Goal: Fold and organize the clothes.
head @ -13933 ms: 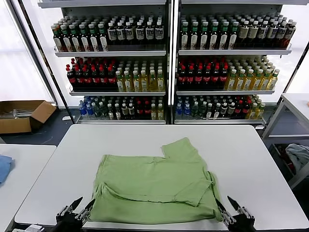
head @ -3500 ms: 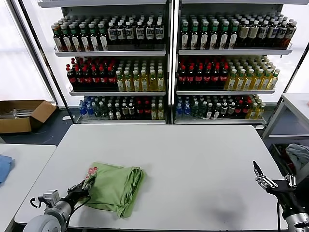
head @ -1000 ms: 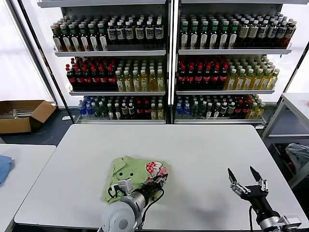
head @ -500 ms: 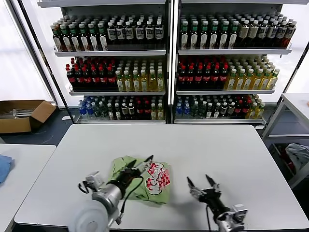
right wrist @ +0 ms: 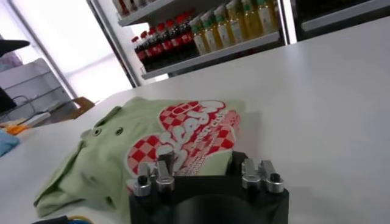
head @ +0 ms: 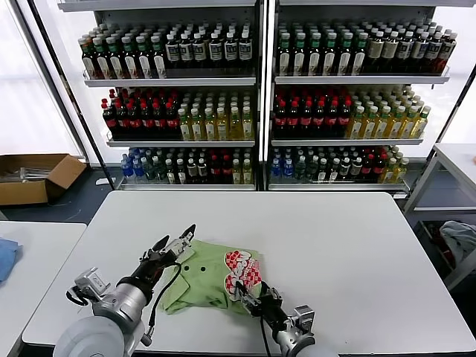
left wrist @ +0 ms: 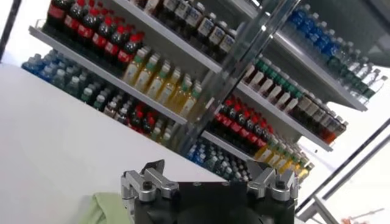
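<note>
Shirt, light green, folded, checkered print up, on white table.
Left gripper open at its 10 o'clock; right gripper at 5 o'clock edge, grip unclear.

Folded green shirt, checkered print up

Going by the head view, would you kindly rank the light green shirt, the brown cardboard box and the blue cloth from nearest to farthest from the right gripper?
From the right gripper, at the table's near edge:
1. Light green shirt with the red-and-white checkered print, right at the fingertips.
2. Blue cloth, on the side table far to the robot's left.
3. Brown cardboard box, on the floor, far left and farther back.
</note>
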